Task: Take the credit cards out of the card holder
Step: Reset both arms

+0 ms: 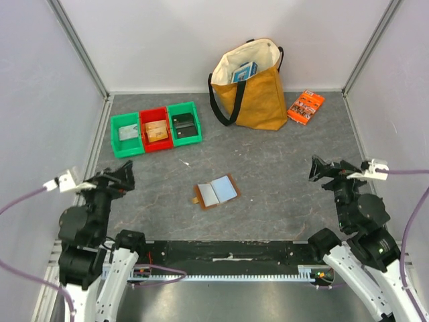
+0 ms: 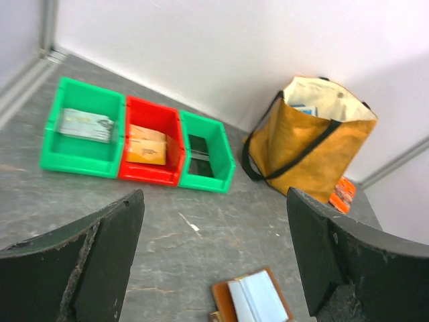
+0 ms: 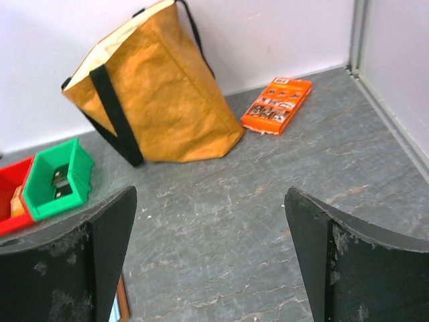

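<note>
The card holder (image 1: 216, 193) lies open and flat on the grey table, midway between the arms. It is brown outside with pale grey-blue leaves inside. The left wrist view has it low in the frame (image 2: 255, 298), and the right wrist view shows only a sliver of it (image 3: 120, 305). Whether credit cards sit in its pockets I cannot tell. My left gripper (image 1: 124, 173) (image 2: 214, 204) hovers open to the left of the holder, holding nothing. My right gripper (image 1: 319, 168) (image 3: 209, 201) is open and holds nothing, to the holder's right.
Three bins stand in a row at the back left: a green bin (image 1: 125, 136) with a pale grey flat piece, a red bin (image 1: 156, 129) with a tan one, another green bin (image 1: 184, 123) with a dark one. A tan bag (image 1: 251, 87) and an orange packet (image 1: 305, 106) sit at the back.
</note>
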`<state>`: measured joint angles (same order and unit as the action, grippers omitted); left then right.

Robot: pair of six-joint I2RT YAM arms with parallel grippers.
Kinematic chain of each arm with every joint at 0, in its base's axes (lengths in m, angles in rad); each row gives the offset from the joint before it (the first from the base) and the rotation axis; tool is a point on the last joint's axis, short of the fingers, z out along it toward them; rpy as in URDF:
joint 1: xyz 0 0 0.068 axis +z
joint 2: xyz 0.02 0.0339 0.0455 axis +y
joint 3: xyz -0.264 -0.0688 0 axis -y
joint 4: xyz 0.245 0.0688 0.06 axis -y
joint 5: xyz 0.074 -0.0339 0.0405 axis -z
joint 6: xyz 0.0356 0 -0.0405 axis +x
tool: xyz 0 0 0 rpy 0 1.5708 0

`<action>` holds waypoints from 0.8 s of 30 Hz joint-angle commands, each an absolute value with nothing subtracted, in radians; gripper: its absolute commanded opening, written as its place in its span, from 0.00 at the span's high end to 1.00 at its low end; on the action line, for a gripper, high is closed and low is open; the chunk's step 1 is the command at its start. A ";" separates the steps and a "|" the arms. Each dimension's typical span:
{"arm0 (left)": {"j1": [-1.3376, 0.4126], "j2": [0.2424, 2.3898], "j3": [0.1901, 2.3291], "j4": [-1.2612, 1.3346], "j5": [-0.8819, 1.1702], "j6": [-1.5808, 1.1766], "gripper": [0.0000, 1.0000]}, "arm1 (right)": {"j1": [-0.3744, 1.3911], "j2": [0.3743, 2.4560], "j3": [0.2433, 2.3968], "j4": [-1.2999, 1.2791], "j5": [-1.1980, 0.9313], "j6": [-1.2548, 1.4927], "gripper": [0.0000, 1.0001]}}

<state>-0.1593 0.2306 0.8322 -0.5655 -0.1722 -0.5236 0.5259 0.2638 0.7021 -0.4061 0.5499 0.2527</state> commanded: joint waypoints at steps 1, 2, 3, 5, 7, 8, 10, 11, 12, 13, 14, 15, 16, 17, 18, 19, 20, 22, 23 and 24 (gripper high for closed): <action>-0.160 0.117 0.847 -0.673 -0.339 -0.394 0.08 | 0.523 0.187 0.678 -0.411 0.672 0.229 0.02; -0.160 0.094 0.844 -0.684 -0.363 -0.391 0.08 | 0.525 0.170 0.672 -0.413 0.679 0.222 0.02; -0.163 0.081 0.839 -0.698 -0.394 -0.396 0.08 | 0.525 0.149 0.666 -0.411 0.689 0.219 0.02; -0.167 0.063 0.821 -0.704 -0.432 -0.403 0.07 | 0.526 0.123 0.655 -0.411 0.716 0.210 0.02; -0.175 0.060 0.796 -0.710 -0.446 -0.423 0.08 | 0.525 0.100 0.638 -0.402 0.736 0.204 0.02; -0.175 0.057 0.776 -0.713 -0.446 -0.437 0.07 | 0.525 0.094 0.634 -0.399 0.738 0.207 0.02; -0.178 0.046 0.730 -0.709 -0.448 -0.465 0.08 | 0.525 0.084 0.629 -0.396 0.738 0.212 0.02; -0.179 0.046 0.707 -0.707 -0.445 -0.474 0.08 | 0.526 0.081 0.627 -0.394 0.742 0.212 0.02; -0.179 0.046 0.687 -0.707 -0.442 -0.480 0.08 | 0.526 0.080 0.626 -0.394 0.755 0.212 0.02; -0.179 0.046 0.669 -0.703 -0.437 -0.491 0.08 | 0.525 0.077 0.624 -0.396 0.764 0.215 0.02; -0.178 0.048 0.657 -0.698 -0.434 -0.497 0.08 | 0.526 0.075 0.623 -0.394 0.770 0.216 0.02; -0.179 0.049 0.654 -0.690 -0.433 -0.497 0.09 | 0.526 0.071 0.618 -0.396 0.776 0.216 0.02; -0.178 0.052 0.658 -0.687 -0.433 -0.491 0.09 | 0.525 0.069 0.617 -0.394 0.781 0.218 0.02; -0.179 0.055 0.658 -0.678 -0.434 -0.482 0.09 | 0.523 0.069 0.615 -0.393 0.790 0.221 0.02; -0.179 0.055 0.657 -0.673 -0.439 -0.479 0.09 | 0.523 0.071 0.614 -0.393 0.798 0.224 0.02; -0.179 0.058 0.652 -0.670 -0.440 -0.477 0.09 | 0.525 0.072 0.612 -0.391 0.804 0.224 0.02; -0.179 0.066 0.652 -0.667 -0.437 -0.476 0.09 | 0.522 0.072 0.612 -0.394 0.808 0.225 0.02; -0.179 0.075 0.650 -0.666 -0.428 -0.474 0.09 | 0.526 0.071 0.611 -0.394 0.813 0.226 0.02; -0.179 0.078 0.650 -0.663 -0.425 -0.472 0.09 | 0.525 0.069 0.611 -0.394 0.813 0.229 0.02; -0.181 0.080 0.650 -0.663 -0.426 -0.469 0.09 | 0.525 0.066 0.609 -0.393 0.815 0.229 0.02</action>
